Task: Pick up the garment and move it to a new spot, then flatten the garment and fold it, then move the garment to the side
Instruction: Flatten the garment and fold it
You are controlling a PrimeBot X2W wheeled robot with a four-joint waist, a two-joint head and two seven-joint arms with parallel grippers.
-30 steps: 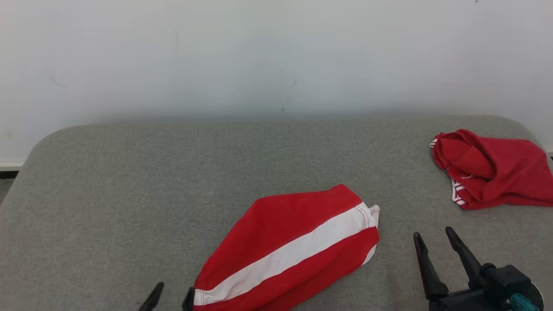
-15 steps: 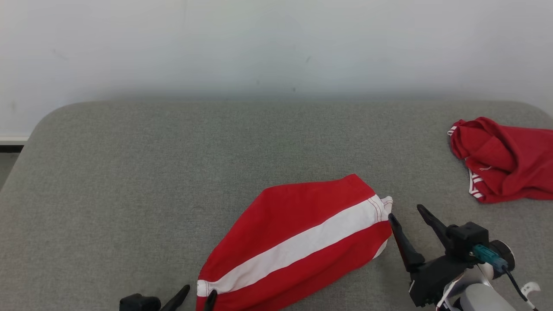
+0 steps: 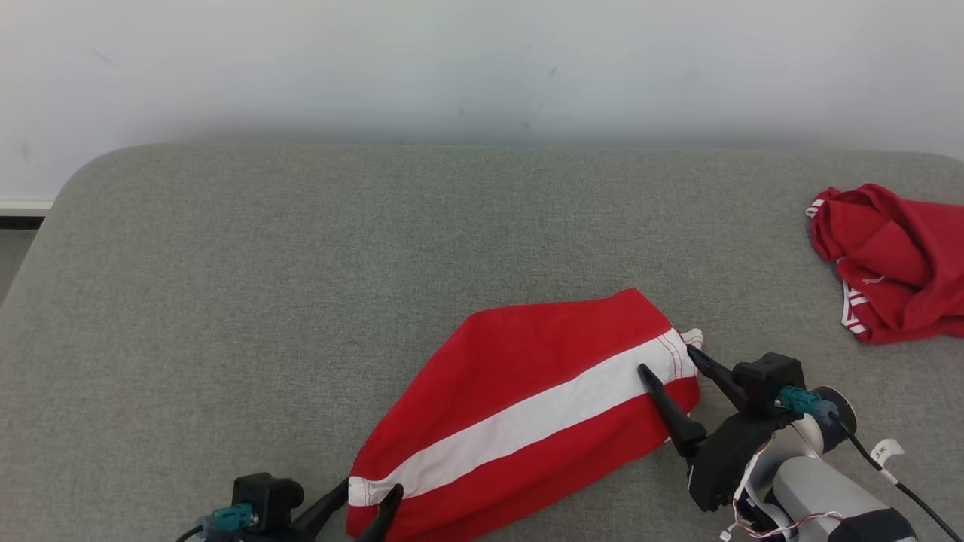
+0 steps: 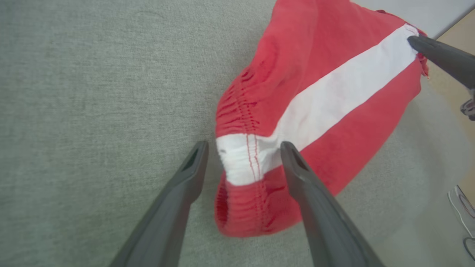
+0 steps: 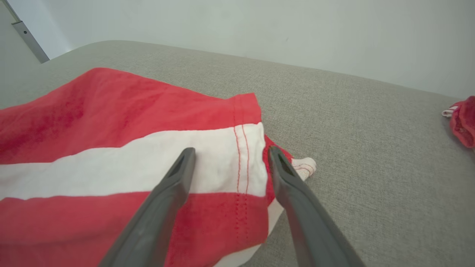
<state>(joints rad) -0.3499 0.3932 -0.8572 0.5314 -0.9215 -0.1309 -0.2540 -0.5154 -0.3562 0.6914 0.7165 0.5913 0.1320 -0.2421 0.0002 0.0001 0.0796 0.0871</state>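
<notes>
The striped red garment (image 3: 527, 391) lies on the grey counter (image 3: 226, 301), near its front edge. A crumpled red cloth (image 3: 896, 263) sits well apart and obstructs nothing. The left end effector (image 3: 370, 487) straddles the waistband and the right end effector (image 3: 667, 360) the hem, both released. A shallow pinch could catch only one layer, letting the garment sag.

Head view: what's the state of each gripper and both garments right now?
striped garment: lying on the gray surface, not yet gripped.
left gripper: open, fingers straddling its waistband end.
right gripper: open, fingers straddling its hem end.
red garment: crumpled, far right, untouched.
</notes>
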